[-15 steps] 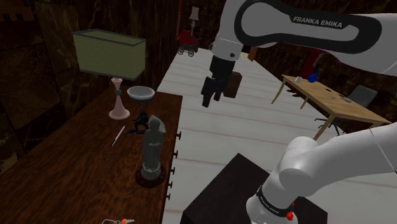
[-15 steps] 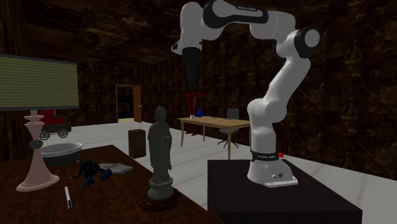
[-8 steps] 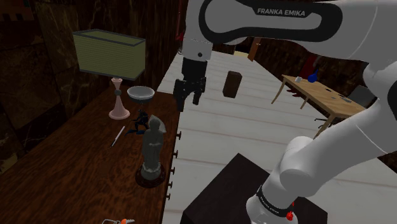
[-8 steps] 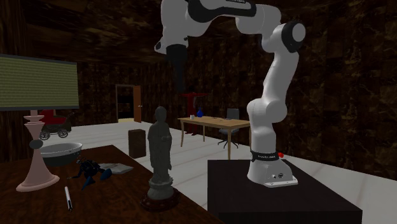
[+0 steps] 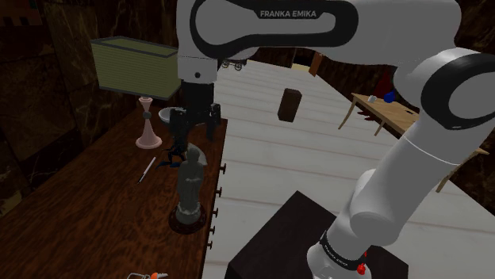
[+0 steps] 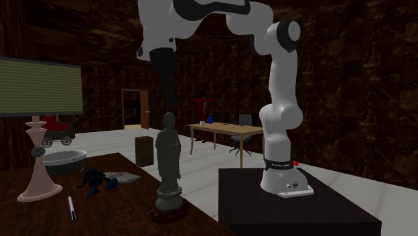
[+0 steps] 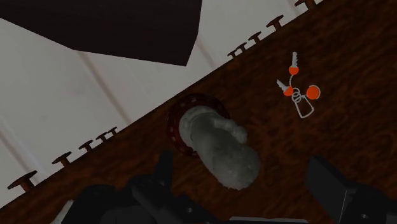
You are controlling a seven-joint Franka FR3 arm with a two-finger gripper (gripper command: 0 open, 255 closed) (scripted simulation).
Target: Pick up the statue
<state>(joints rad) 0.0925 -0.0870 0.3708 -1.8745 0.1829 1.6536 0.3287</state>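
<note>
Approach step, likely. Hung with claw (image 5: 194,133) spread wide, directly over the statue (image 7: 219,149) standing below it. Called next for straight descent, then closing around the body.

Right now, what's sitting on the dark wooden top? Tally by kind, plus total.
lamp: 1
bowl: 1
statue: 1
pen: 1
small dark figure: 1
flat grey item: 1
bunch of keys: 1
Total: 7
</note>
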